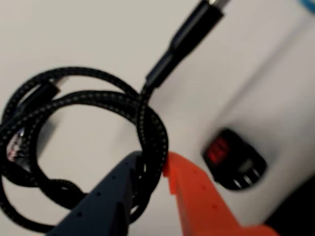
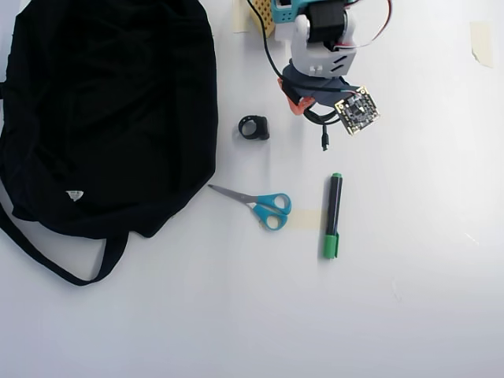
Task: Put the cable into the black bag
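1. In the wrist view we see the gripper (image 1: 150,169), one dark grey finger and one orange finger, closed on a strand of the black braided cable (image 1: 88,103); the rest of the coil hangs in loops to the left, with a plug end reaching toward the top of that view.
2. In the overhead view the gripper (image 2: 303,102) sits at the far side of the white table (image 2: 409,299), just right of centre, and a short end of the cable (image 2: 324,134) dangles below it, ending in a small plug.
3. The large black fabric bag (image 2: 110,110) lies at the left, well apart from the cable, its strap trailing toward the near left corner.
4. On the bag we spot a small pale label (image 2: 74,194); its writing is too small to read.
5. A small black ring-shaped object (image 2: 253,127) sits between bag and gripper.
6. Nearer to us lie blue-handled scissors (image 2: 264,206) and, to their right, a black marker with a green cap (image 2: 331,216); we can read no print on it.
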Robot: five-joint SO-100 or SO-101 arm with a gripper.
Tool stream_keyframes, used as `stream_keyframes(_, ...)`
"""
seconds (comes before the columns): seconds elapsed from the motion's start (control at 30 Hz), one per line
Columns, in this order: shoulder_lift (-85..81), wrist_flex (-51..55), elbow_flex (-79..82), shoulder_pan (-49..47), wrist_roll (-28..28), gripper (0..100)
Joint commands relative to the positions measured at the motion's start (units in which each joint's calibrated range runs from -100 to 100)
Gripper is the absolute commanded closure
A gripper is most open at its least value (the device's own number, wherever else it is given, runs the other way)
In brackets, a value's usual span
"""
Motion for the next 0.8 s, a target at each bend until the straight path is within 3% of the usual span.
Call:
stream_keyframes(0.0,-6.01,0.79,-2.34,3.47,0.00,98)
stream_keyframes(0.47,-15.64,7.86,-5.93,16.49,-0.47,98)
stream_keyframes(0.77,-14.81,3.12,-8.18,28.31,-11.22,98)
